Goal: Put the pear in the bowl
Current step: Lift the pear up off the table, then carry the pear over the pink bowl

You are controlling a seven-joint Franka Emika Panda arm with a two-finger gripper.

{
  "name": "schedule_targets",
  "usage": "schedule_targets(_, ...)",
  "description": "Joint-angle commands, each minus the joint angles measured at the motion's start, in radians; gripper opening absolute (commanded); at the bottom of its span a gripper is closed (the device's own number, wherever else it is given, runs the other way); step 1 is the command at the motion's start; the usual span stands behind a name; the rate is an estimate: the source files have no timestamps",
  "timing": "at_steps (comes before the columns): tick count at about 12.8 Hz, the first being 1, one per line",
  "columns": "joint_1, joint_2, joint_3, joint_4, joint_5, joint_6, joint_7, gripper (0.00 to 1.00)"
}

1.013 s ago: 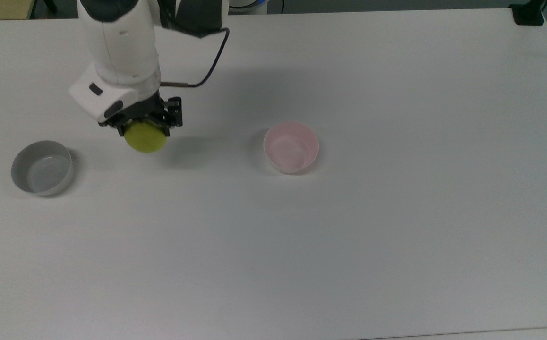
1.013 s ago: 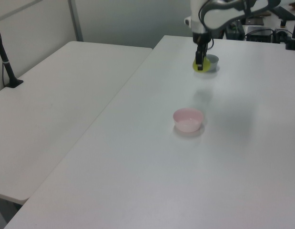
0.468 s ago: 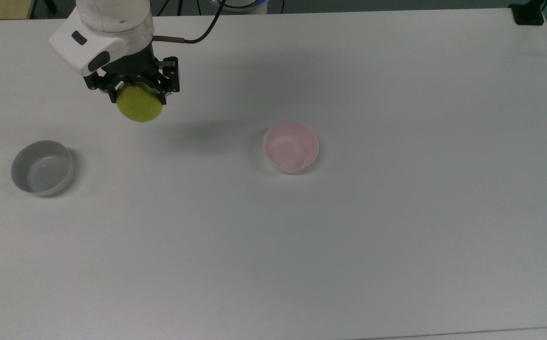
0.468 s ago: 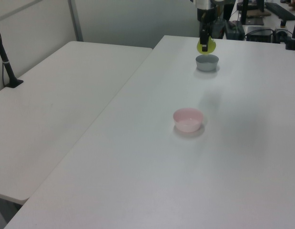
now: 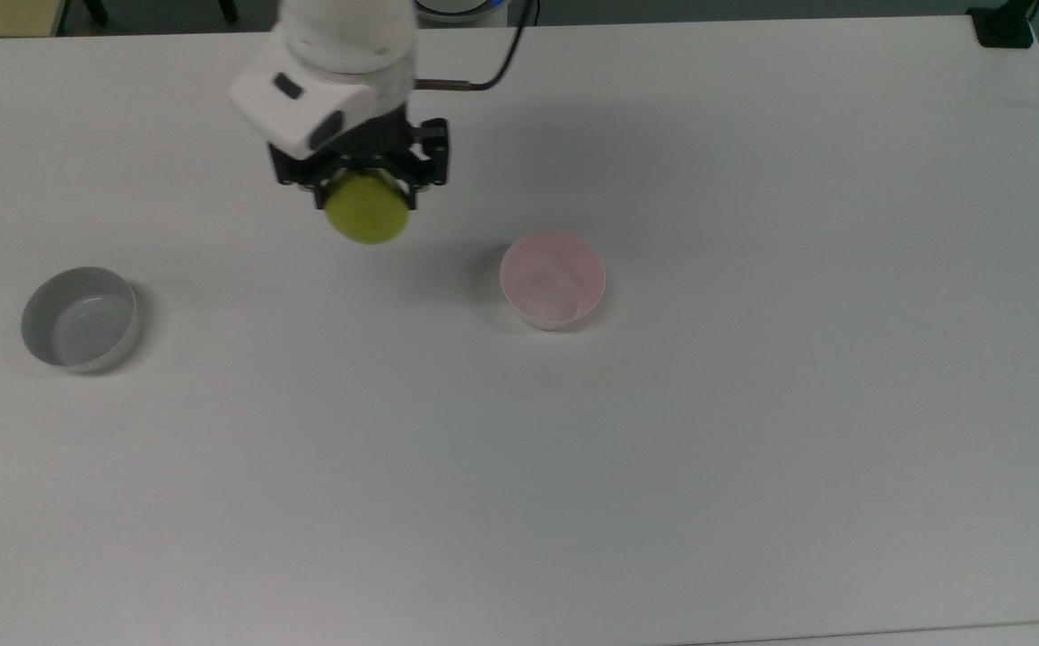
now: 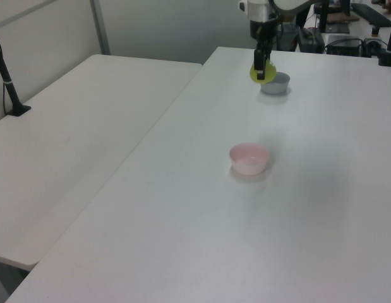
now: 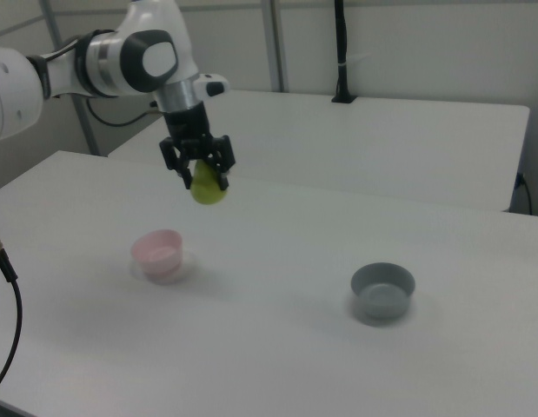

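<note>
pear (image 5: 366, 213): yellow-green, airborne | bowl (image 5: 553, 280): pale pink, upright, empty

Surface (image 5: 753, 449) lay bare between end effector (image 5: 365, 188) and pink bowl (image 5: 553, 280); bowl's mouth open. Grey bowl (image 5: 80, 318) stood well apart, at the top view's left.

White table, 2 bowls

The white table (image 5: 753, 449) carries 2 small bowls set well apart: the pale pink bowl (image 5: 553, 280) near its middle and a grey bowl (image 5: 80, 318) toward the top view's left, both upright with nothing inside.
</note>
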Motion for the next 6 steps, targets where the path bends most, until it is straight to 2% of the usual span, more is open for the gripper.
schedule_targets(1, 0.103, -0.036, -0.01, -0.044, 0.01, -0.025, 0.083, 0.56)
schedule_targets(6, 0.244, -0.05, -0.008, -0.071, 0.01, -0.034, 0.213, 0.57)
